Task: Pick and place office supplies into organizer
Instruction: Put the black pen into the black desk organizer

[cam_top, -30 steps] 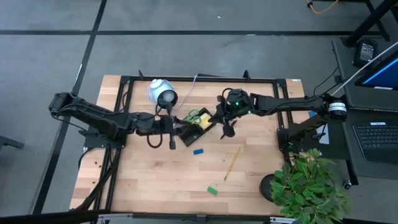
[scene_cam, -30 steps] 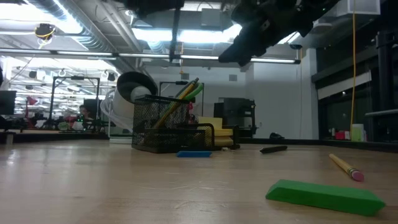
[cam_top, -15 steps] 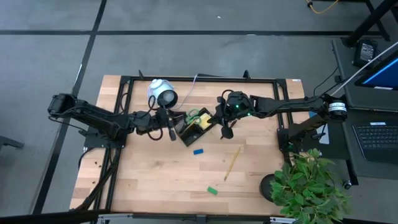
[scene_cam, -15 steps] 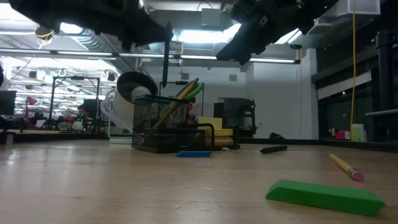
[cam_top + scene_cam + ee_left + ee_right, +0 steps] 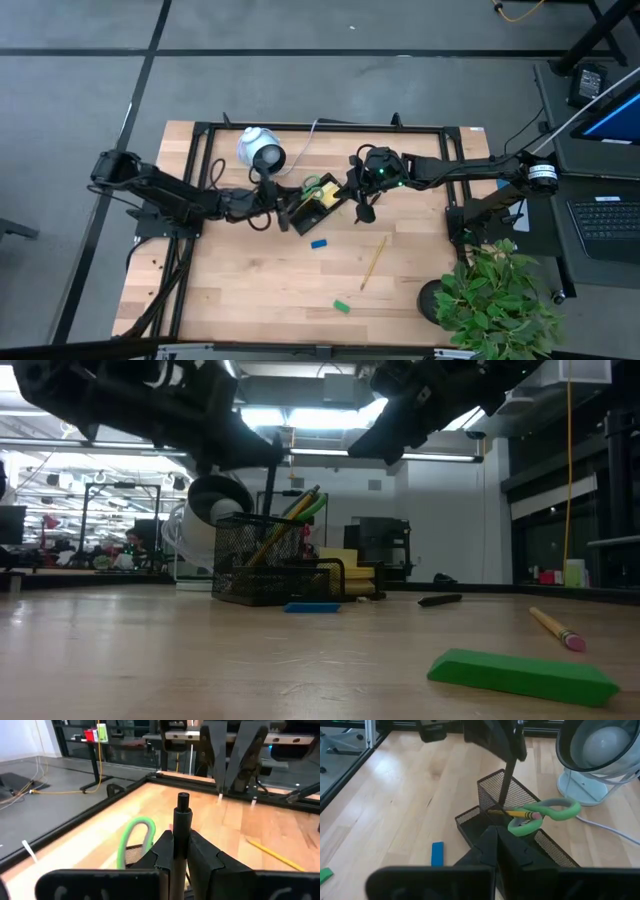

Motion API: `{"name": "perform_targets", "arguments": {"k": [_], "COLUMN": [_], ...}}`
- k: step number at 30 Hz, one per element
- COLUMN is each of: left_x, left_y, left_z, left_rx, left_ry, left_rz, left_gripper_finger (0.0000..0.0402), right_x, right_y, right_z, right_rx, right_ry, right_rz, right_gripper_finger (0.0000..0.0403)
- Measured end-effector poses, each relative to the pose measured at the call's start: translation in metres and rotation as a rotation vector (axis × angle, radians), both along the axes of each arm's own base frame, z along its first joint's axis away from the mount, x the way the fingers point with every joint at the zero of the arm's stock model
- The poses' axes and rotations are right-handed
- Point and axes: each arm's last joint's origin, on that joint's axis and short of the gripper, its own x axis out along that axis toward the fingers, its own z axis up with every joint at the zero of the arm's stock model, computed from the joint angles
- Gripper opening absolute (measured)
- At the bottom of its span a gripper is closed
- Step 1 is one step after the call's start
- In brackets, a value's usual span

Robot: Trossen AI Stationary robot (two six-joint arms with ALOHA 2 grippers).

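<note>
A: Left gripper (image 5: 181, 851) clamped on the black pen (image 5: 181, 822), pen upright between the fingers, hovering right over the organizer (image 5: 312, 203) near the table's middle. Probably the drop-in step.

B: Best done slowly, then. Worth lining the pen's lower end over the tall mesh cup (image 5: 506, 795) before lowering, since the right wrist view already shows the tip at the cup's rim. Letting go only once the tip sits well inside, otherwise a likely bounce off the wire edge.

A: Crowded in there too: green-handled scissors (image 5: 546, 815) and a pencil (image 5: 516, 813) leaning across the same cup. Risk of nudging those.

B: Agreed. Straight descent, no sideways drift. Right gripper (image 5: 362, 208) shut and holding nothing, poised just beside the organizer on its far side from the left arm.

A: Still loose on the table: another pencil (image 5: 374, 262), small blue block (image 5: 319, 243) close in front of the organizer, small green block (image 5: 342, 307) farther toward the table's near edge. Sticky-note pad (image 5: 327, 199) already in the tray.
</note>
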Motion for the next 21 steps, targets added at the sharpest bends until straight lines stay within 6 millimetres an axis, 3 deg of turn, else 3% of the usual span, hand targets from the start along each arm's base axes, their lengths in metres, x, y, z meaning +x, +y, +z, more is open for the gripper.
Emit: {"name": "perform_targets", "arguments": {"k": [10,21], "left_x": [0.01,0.014], "left_y": [0.001,0.002], "left_z": [-0.022,-0.03], "left_rx": [-0.018,-0.05], "left_ry": [0.036,0.021], "left_rz": [0.047,0.066], "left_gripper_finger": [0.0027,0.0028], "right_x": [0.0,0.0], "right_y": [0.0,0.0], "right_z": [0.0,0.0], "right_rx": [0.0,0.001], "right_ry": [0.0,0.0], "right_rz": [0.0,0.0], "right_gripper_finger": [0.0006,0.0006]}}
